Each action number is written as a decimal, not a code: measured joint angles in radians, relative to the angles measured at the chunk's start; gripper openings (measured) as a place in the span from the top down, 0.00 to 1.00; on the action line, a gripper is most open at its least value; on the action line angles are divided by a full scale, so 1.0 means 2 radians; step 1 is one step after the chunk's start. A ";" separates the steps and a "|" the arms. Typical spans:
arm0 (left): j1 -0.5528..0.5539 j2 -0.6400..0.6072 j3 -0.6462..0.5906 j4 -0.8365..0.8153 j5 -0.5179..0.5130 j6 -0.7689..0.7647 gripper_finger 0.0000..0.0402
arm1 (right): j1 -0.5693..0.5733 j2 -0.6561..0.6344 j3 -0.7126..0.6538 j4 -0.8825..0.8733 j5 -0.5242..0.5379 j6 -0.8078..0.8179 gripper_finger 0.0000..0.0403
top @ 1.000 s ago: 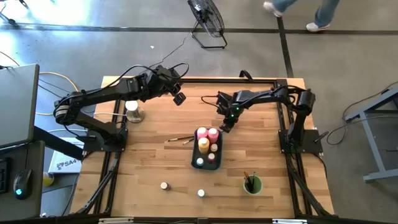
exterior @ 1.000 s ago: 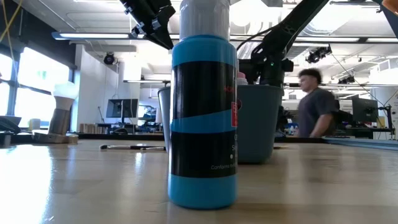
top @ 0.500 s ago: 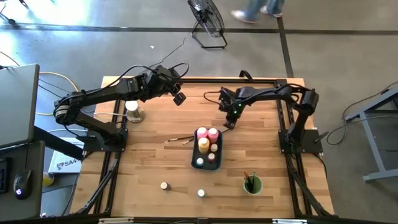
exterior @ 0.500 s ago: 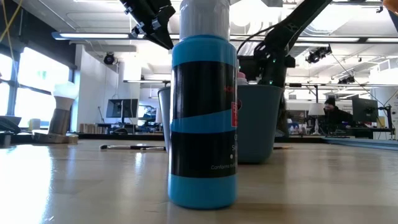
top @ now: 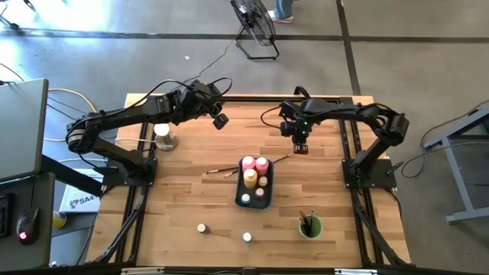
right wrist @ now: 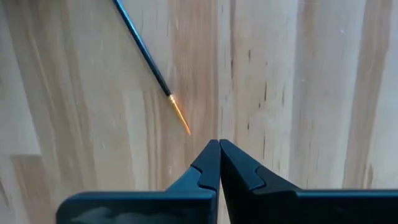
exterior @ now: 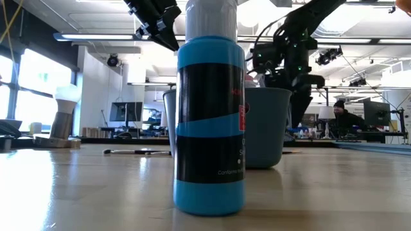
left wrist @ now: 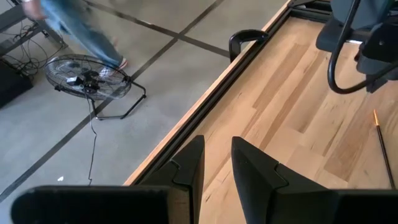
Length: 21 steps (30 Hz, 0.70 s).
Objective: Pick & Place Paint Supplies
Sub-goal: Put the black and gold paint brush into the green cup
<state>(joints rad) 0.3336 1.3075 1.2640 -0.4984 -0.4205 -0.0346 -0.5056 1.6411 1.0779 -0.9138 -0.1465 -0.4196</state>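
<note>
The right gripper [right wrist: 219,144] is held clenched and empty above a paintbrush [right wrist: 151,67]. The left gripper [left wrist: 216,144] is held slightly apart, empty.

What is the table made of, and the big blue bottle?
The table looks like wooden planks with a smooth finish: you can see grain lines and seams. The blue bottle is probably shiny plastic, since light glints on it, though I can't be sure.

Pale wood-grain desk [top: 191,198]; pink bottles [top: 255,163] and a yellow bottle [top: 250,177] in the dark tray [top: 238,195]; green cup [top: 310,227]
</note>
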 joint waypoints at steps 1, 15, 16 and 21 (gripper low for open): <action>0.000 0.000 0.000 0.000 0.000 0.000 0.81 | 0.000 0.000 0.000 -0.002 0.001 -0.009 0.99; 0.000 0.000 0.000 0.000 0.013 0.000 0.81 | 0.007 0.001 0.000 0.003 0.000 -0.073 0.99; 0.000 0.000 0.000 0.000 0.013 0.000 0.81 | 0.009 0.001 0.000 0.002 -0.008 -0.080 0.99; 0.000 0.000 0.000 0.000 0.013 0.000 0.81 | 0.022 0.001 0.000 0.003 -0.033 -0.094 0.91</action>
<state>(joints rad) 0.3336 1.3075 1.2640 -0.4988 -0.3950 -0.0345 -0.4622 1.6432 1.0779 -0.9077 -0.2130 -0.6075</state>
